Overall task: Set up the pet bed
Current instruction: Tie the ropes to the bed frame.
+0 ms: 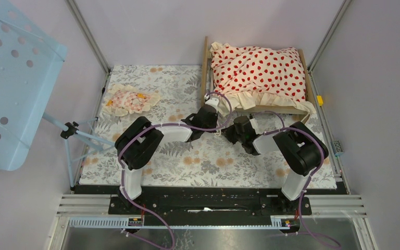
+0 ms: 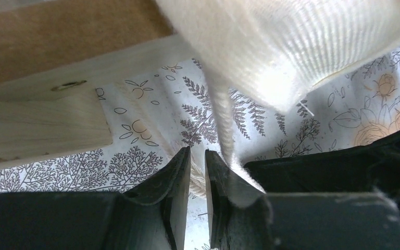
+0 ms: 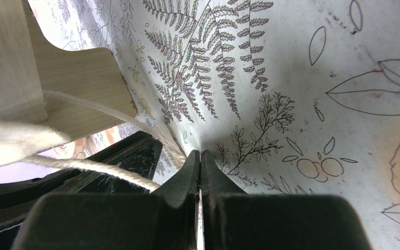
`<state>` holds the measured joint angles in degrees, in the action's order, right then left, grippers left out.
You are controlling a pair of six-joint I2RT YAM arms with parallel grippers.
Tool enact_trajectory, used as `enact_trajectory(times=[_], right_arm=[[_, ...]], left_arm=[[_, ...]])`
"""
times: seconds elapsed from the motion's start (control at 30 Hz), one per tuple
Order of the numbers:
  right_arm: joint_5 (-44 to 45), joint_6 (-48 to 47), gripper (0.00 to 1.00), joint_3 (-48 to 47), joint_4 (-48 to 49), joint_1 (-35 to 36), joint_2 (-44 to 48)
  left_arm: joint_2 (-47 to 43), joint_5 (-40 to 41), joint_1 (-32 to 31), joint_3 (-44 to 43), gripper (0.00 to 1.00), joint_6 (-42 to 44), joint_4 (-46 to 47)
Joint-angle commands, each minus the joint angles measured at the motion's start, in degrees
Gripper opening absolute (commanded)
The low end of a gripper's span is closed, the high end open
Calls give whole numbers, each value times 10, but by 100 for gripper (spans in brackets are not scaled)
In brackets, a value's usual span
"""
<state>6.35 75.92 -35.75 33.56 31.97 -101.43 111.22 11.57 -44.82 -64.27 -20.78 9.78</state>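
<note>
Cream with red dots on the ruffled blanket [image 1: 258,70], pale wood on the pet bed [image 1: 205,67] at far right. Pink-and-cream pattern on the small pillow [image 1: 130,100] at far left. Grey ferns and peach flowers across the white table cover [image 1: 208,156]; pale blue on the holed panel [image 1: 10,83] at left.

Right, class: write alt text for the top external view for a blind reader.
A small light-wood pet bed, covered by a cream ruffled blanket with red dots, sits back right on a floral mat; the left arm and right arm reach its near edge. A small pink pillow lies back left.

Closed end effector [image 3: 200,172] beside cream cord [image 3: 99,169], over fern-print cloth [image 3: 291,78]
</note>
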Motion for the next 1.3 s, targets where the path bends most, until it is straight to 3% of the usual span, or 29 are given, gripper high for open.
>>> enact_trajectory(times=[0.0,1.03,1.13,1.27], right_arm=[[0,-1,0,3,12,-5,-8],[-5,0,0,1,12,-5,-4],[-5,-1,0,0,11,-5,-4],[-5,-1,0,1,11,-5,-4]], left_arm=[[8,-6,1,-21,21,4,6],[28,19,-8,-36,27,12,-38],[34,20,-8,-40,24,12,-46],[38,14,-9,-42,14,15,-47]])
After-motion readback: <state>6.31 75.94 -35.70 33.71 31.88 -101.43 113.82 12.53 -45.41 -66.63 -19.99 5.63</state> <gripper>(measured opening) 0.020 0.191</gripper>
